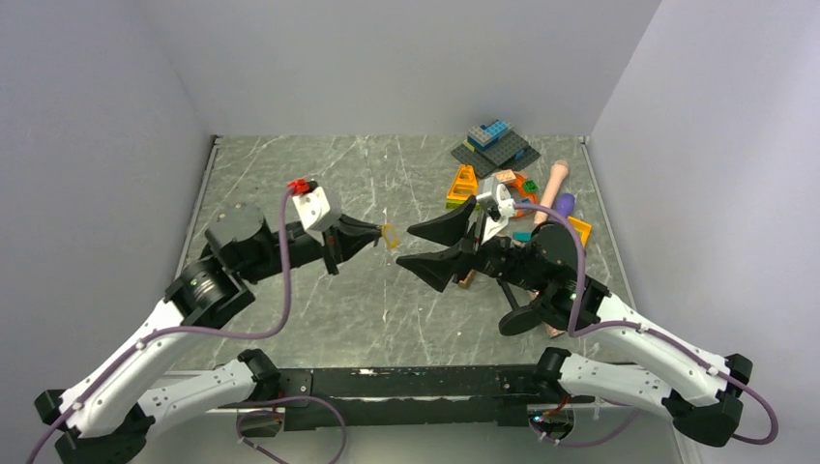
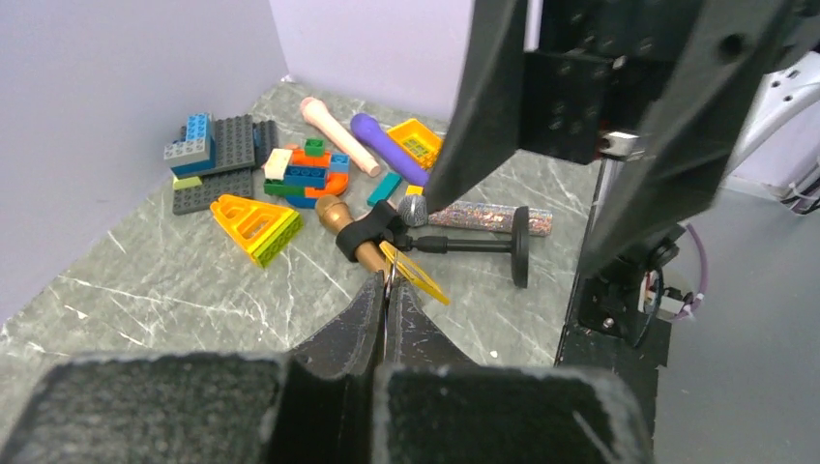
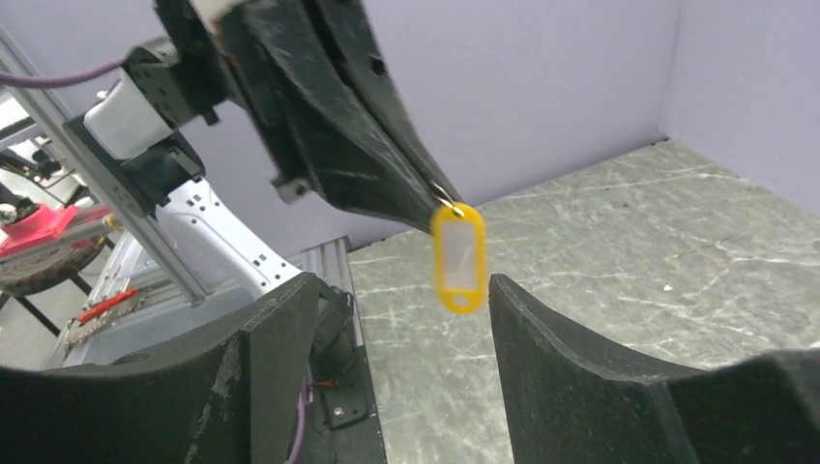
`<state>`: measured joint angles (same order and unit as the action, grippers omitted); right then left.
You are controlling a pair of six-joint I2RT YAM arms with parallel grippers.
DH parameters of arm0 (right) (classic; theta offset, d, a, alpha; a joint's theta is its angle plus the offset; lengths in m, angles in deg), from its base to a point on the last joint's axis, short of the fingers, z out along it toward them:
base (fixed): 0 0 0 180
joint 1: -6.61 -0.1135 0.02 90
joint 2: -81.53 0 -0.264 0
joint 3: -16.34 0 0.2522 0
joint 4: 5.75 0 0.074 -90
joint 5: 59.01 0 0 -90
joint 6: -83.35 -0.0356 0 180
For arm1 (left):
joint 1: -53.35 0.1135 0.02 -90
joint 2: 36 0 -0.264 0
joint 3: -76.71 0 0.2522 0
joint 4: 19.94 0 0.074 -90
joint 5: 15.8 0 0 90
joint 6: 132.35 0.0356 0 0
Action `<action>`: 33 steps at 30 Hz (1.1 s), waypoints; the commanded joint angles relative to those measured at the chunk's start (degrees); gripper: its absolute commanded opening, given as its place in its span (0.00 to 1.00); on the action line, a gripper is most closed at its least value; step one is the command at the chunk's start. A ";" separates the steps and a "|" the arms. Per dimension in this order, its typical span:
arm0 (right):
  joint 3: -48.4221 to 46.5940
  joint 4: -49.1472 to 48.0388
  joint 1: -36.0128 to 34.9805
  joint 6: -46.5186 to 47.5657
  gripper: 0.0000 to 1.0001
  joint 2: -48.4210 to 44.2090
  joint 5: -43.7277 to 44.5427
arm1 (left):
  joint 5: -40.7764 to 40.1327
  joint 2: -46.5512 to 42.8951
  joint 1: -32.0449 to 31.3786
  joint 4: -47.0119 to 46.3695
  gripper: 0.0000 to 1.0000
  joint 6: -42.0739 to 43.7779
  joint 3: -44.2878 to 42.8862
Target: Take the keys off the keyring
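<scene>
Where the left gripper [image 1: 377,234] comes to a point, its two fingers are pressed tight together on the keyring [image 3: 445,196] — a thin grey wire loop that pokes out just past the tips. A yellow tag [image 3: 458,256] hangs down from the loop, up in the air above the table [image 1: 290,164]. Just to the right, the right gripper [image 1: 406,245] points at the tag with its fingers wide apart — the tag is close in front of them but does not touch them. Behind that arm lies a pile of toys [image 1: 464,184].
</scene>
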<state>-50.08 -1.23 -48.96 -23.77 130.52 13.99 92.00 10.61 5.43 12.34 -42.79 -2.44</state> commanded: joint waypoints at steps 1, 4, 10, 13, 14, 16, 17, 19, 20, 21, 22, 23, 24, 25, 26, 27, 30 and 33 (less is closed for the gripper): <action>0.02 -4.21 0.21 -0.17 0.68 -2.59 1.52 | 9.48 2.44 3.09 -6.52 0.00 -1.86 2.44; 1.42 -4.99 0.29 -0.93 0.67 -3.46 1.36 | 16.93 1.43 7.50 -12.80 0.00 -7.67 6.92; 2.45 -6.70 0.92 -1.96 0.60 -2.37 1.88 | 24.45 0.94 11.04 -18.04 0.00 -12.44 10.46; 1.93 -6.97 1.89 -2.90 0.59 -0.67 0.76 | 26.25 0.55 11.28 -19.89 0.00 -12.84 11.02; 1.83 -7.20 2.40 -3.36 0.57 0.08 -0.19 | 26.99 0.53 11.28 -20.25 0.00 -13.02 11.15; 1.57 -7.65 3.66 -4.41 0.52 1.35 -2.03 | 27.63 0.50 11.43 -20.07 0.00 -13.03 11.07; 1.52 -7.98 4.49 -4.98 0.49 1.96 -3.06 | 27.93 0.42 11.44 -20.07 0.00 -13.03 11.11; 1.51 -8.79 5.68 -6.00 0.43 2.88 -4.87 | 28.91 0.46 11.38 -20.37 0.00 -13.17 11.26; 1.56 -9.26 6.33 -6.49 0.40 3.07 -5.72 | 29.44 0.54 11.44 -20.53 0.00 -13.27 11.28; 1.55 -9.64 6.73 -6.85 0.37 3.25 -6.39 | 29.69 0.68 11.38 -20.39 0.00 -13.23 11.14; 1.29 -9.46 7.00 -6.93 0.34 3.41 -6.87 | 29.48 0.86 11.37 -19.92 0.00 -13.00 10.96; 0.70 -8.75 7.07 -6.65 0.32 3.47 -7.12 | 29.26 1.00 11.38 -19.45 0.00 -12.81 10.88; 0.19 -7.91 7.12 -6.30 0.31 3.48 -7.54 | 29.10 1.19 11.38 -19.07 0.00 -12.60 10.75; -0.29 -7.13 7.12 -6.01 0.30 3.52 -7.98 | 29.05 1.28 11.39 -18.98 0.00 -12.55 10.72; -0.67 -6.70 7.14 -5.73 0.30 3.57 -8.45 | 29.19 1.48 11.44 -18.96 0.00 -12.57 10.70; -0.99 -6.38 7.11 -5.53 0.30 3.57 -8.84 | 29.20 1.73 11.40 -18.84 0.00 -12.56 10.62; -1.38 -5.84 7.17 -5.15 0.30 3.25 -9.72 | 28.53 2.39 11.43 -17.91 0.00 -12.24 10.14; -1.21 -6.70 7.13 -5.82 0.30 3.51 -11.26 | 28.91 2.85 11.38 -17.43 0.00 -12.54 10.10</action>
<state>-48.93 -5.53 -41.95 -29.19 134.45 5.88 119.45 12.93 16.53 -4.42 -55.34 8.73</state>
